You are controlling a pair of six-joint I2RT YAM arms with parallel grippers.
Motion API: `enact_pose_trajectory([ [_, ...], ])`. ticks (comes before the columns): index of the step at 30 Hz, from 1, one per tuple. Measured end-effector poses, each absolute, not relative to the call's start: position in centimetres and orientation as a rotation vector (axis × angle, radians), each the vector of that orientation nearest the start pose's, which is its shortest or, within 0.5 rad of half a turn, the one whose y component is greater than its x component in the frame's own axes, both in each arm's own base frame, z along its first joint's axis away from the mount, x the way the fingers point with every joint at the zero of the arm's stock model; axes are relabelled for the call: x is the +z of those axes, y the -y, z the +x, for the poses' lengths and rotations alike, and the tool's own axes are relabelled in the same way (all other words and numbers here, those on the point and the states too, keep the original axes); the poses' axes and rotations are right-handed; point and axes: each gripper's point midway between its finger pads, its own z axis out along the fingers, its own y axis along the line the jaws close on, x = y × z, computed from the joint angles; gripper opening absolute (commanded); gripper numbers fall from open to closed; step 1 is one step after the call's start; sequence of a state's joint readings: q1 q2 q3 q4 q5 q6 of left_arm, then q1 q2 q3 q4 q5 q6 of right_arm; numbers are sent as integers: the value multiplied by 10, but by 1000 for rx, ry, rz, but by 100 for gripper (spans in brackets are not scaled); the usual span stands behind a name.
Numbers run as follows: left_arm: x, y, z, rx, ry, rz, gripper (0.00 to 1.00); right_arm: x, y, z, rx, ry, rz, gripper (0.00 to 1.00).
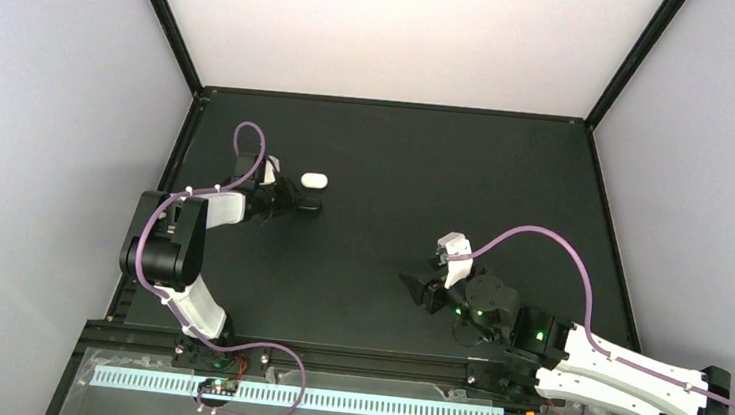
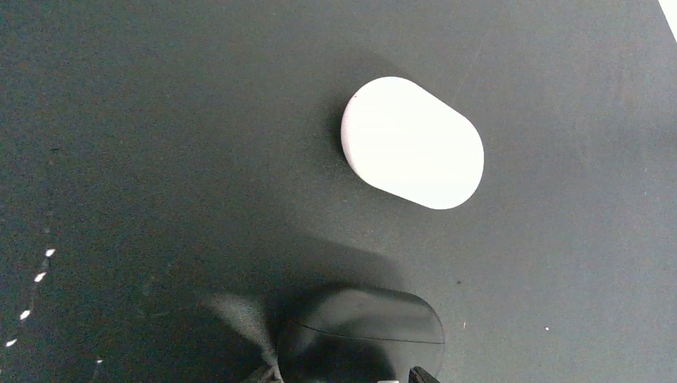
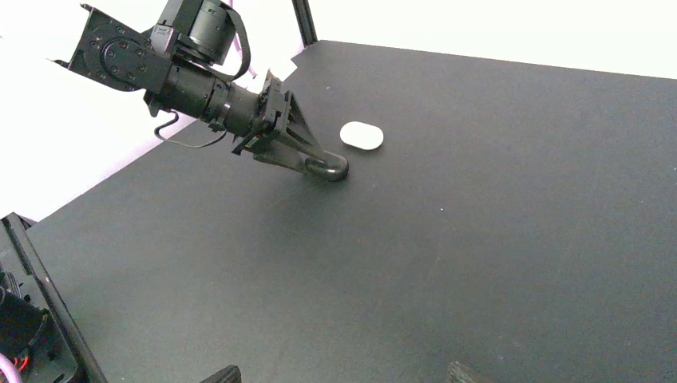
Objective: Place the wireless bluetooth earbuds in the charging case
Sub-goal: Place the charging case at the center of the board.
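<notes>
black tabletop (image 1: pixel 398 160), pale walls (image 1: pixel 53 90), white case (image 1: pixel 315 178)

A matte black desk (image 1: pixel 398 160) is carrying two small things, both lying close to the left jaws and well apart from the right jaws. A white pill-shaped case (image 2: pixel 412 143) is lying flat on it, just beyond the tips of the left jaws and a little off to one side, not touching them. A small black oval case (image 2: pixel 361 335), with a thin seam running across it, is sitting on the desk right between the left jaws. It is resting near the white case but apart from it, with a strip of bare surface showing between the two. Faint pale specks are dotting the desk.
</notes>
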State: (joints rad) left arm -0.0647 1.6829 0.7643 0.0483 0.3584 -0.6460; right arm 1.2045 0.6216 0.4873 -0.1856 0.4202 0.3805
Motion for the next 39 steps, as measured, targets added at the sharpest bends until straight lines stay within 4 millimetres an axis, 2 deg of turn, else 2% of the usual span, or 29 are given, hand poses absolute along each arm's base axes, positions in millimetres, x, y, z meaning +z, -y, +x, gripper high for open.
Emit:
enact_pose_trajectory([
  [19,38,97,390,-755,-2460,-521,42,221,-232,164,690,-1859,-494,67],
  [27,39,96,391,-752,-2458,-520,45,220,-232,164,690,-1860,-494,67],
  [30,39,97,391,-752,-2458,-520,49,219,-232,164,686,-1863,-497,67],
  [32,40,97,391,-753,-2456,-520,55,219,-233,164,685,-1864,-498,67],
  [35,44,96,391,-742,-2448,-512,81,219,-233,164,686,-1864,-498,67],
  [38,53,95,391,-718,-2433,-493,98,219,-233,164,685,-1865,-499,67],
  [39,57,95,391,-711,-2425,-487,99,218,-233,164,682,-1867,-500,67],
])
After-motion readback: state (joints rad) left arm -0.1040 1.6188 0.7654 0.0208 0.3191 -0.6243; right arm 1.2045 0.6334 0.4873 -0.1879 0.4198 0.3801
